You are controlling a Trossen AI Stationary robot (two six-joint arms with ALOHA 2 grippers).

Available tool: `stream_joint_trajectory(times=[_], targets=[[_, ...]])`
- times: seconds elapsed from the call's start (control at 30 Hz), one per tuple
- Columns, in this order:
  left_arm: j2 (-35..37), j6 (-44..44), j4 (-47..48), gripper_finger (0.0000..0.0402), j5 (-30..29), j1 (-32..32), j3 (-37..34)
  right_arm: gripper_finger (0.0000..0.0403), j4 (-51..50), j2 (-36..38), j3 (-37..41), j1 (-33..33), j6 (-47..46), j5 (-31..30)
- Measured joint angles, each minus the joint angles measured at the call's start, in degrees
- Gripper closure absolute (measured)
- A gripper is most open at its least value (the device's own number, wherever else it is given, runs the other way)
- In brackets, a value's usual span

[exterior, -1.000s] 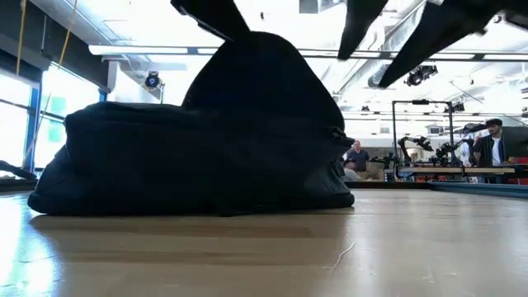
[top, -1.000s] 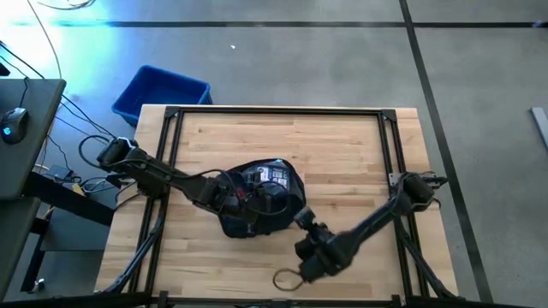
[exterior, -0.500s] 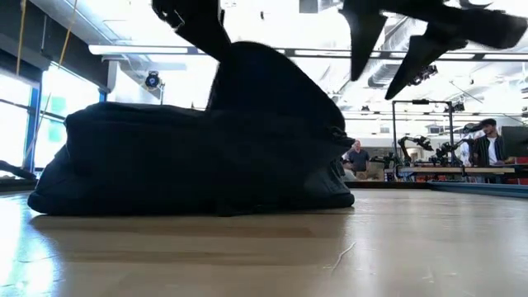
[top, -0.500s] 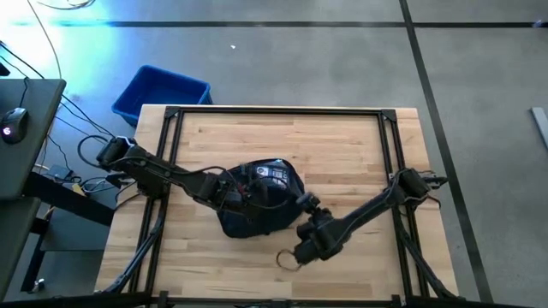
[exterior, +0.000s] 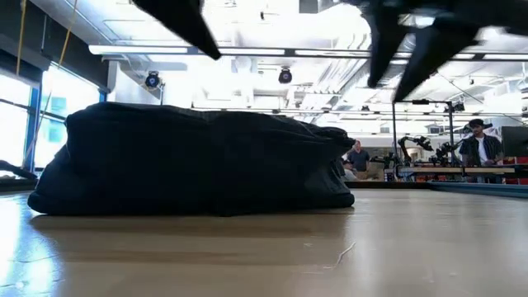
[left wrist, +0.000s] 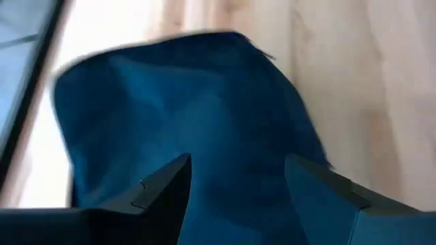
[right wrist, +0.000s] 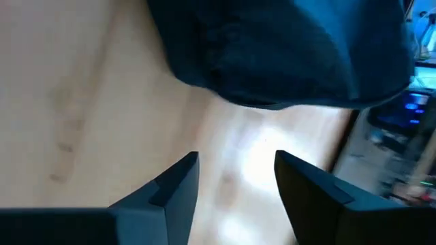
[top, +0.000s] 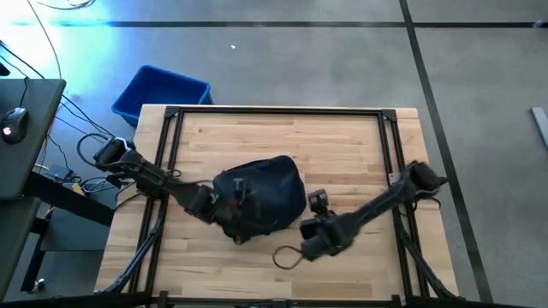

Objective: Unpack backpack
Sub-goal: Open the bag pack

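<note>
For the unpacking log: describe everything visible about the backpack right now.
The backpack is a rounded dark navy bag of soft fabric, lying slumped and flattened on the wooden table near its middle. From above no contents show; seams and folds cross its top. The left gripper hangs open above its left side, the right gripper open over bare wood by its right edge. Neither touches it.

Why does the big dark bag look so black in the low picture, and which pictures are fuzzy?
In the low view the rounded dark navy fabric backpack is backlit by bright ceiling lights and windows, so it shows nearly black. Both wrist views are blurred, and the pale wooden table glares.
</note>
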State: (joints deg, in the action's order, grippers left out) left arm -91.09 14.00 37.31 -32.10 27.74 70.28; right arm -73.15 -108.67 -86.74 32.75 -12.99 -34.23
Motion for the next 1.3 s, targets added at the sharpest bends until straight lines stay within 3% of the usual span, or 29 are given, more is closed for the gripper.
stream_joint_trajectory(times=[0.17,0.33,0.47,0.53,0.63,0.8,1.03,1.2,1.3], targets=[[0.0,3.7,-2.2,0.0186,-6.4,7.1,-3.0,0.025,15.6,7.6,14.2,5.0,-6.6,-4.4],[-0.1,4.7,-9.0,0.0186,-8.3,9.8,-5.0,0.0253,28.8,8.0,21.4,5.0,1.5,-5.8],[-0.9,5.4,-13.6,0.0186,-7.2,10.5,-5.8,0.0253,37.9,7.2,25.7,3.2,18.9,-6.2],[-1.7,5.4,-15.2,0.0186,-7.3,10.6,-5.7,0.0253,42.3,7.2,26.6,2.6,25.5,-9.8],[-3.3,5.4,-16.9,0.0186,-7.4,10.5,-5.8,0.0253,42.5,7.3,26.9,1.5,28.4,-15.1],[-7.6,5.4,-21.2,0.0186,-7.2,9.3,-5.7,0.0239,43.1,6.7,27.9,-1.9,32.9,-10.7],[-12.3,4.8,-24.0,0.0186,-6.9,7.9,-5.8,0.0211,53.3,6.3,31.1,-4.7,40.4,-12.8],[-13.3,3.0,-25.3,0.0186,-7.0,7.5,-5.8,0.0218,53.8,6.3,31.5,-6.2,41.6,-9.7],[-13.3,2.9,-24.2,0.0186,-7.4,7.1,-5.7,0.0247,54.1,6.3,31.5,-6.9,39.7,-9.1]])
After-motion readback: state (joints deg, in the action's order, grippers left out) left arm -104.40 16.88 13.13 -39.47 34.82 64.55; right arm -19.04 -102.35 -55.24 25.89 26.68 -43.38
